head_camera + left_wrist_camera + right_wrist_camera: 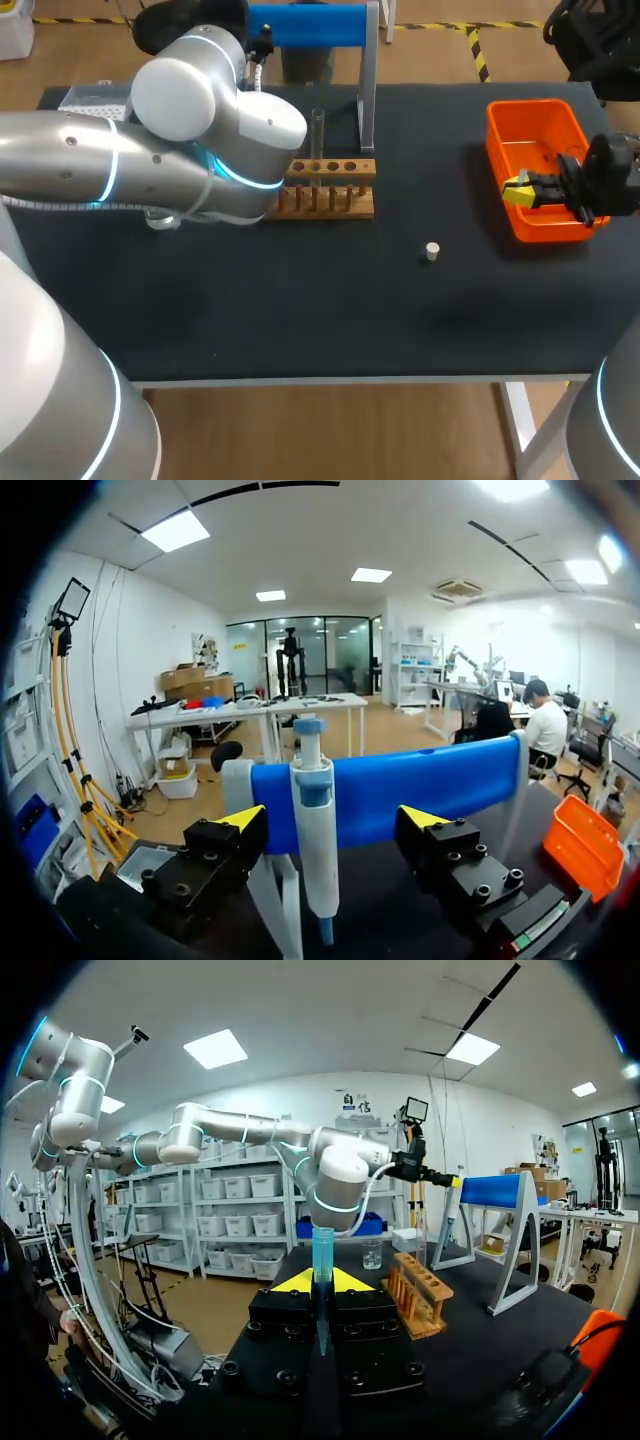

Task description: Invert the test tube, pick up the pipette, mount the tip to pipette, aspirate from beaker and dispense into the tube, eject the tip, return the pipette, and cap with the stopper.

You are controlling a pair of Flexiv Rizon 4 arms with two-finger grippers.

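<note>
Two pincers are in view. The left pincer [330, 820] is spread wide, its two yellow-tipped fingers [240, 820] standing on either side of the one pipette [316, 850] without touching it. The pipette hangs upright between them on the blue bar of the single stand [420, 780], which lies just ahead of that pincer.

The right pincer [321, 1282] is pressed together on one slim blue tube [322, 1250], which stands upright between its two yellow tips. Seen from above, this pincer hovers over the one orange bin [535, 120], near the bin's front wall. Ahead of the pincer and off to one side is the single wooden rack [420, 1295], and one clear beaker [372, 1253] stands further ahead, beyond the rack's far end.

The head view shows four holes in the rack's top. One test tube [318, 135] stands upright in the rack, well apart from both pincers. One small white stopper [432, 251] lies alone on the dark table [300, 300], between the rack and the right pincer and nearer the front edge.
</note>
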